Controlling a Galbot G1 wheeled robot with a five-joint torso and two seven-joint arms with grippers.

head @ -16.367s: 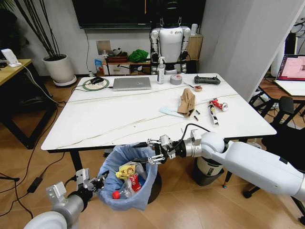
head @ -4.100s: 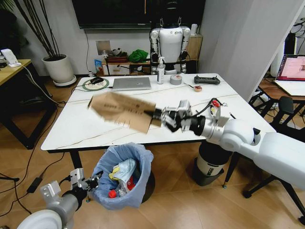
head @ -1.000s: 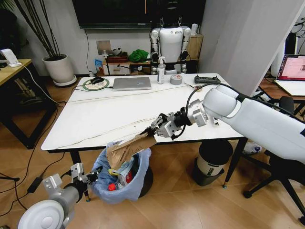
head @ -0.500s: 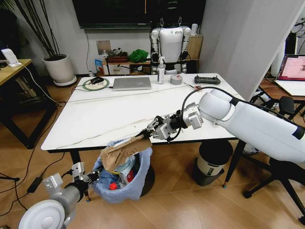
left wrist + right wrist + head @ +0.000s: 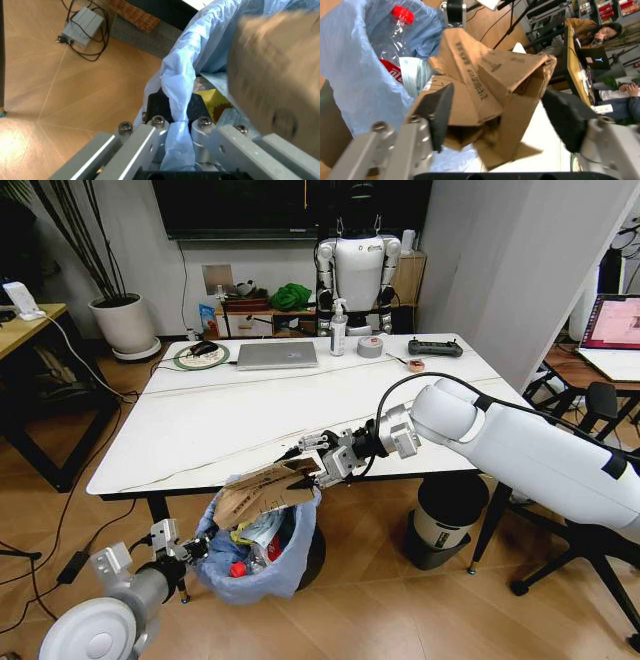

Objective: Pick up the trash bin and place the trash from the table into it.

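Note:
The trash bin (image 5: 255, 558), lined with a crinkly light-blue bag, stands on the floor at the near edge of the white table (image 5: 200, 430). My left gripper (image 5: 180, 546) is shut on the bag's rim (image 5: 175, 90), which is pinched between its fingers. A torn brown cardboard piece (image 5: 262, 490) lies across the bin's mouth, above other litter such as a red-capped bottle (image 5: 400, 15). My right gripper (image 5: 312, 460) is just right of the bin. Its jaws stand wide apart around the cardboard (image 5: 490, 86), without clamping it.
At the table's far side are a silver laptop (image 5: 276, 355), a pump bottle (image 5: 338, 330), a grey tape roll (image 5: 369, 346) and a black controller (image 5: 435, 348). A white cylinder with a black top (image 5: 445, 525) stands under the table at the right. A chair (image 5: 600, 405) is further right.
My right gripper has carried the cardboard left to the bin's mouth, and its jaws have opened. The left gripper has kept its hold on the bag rim.

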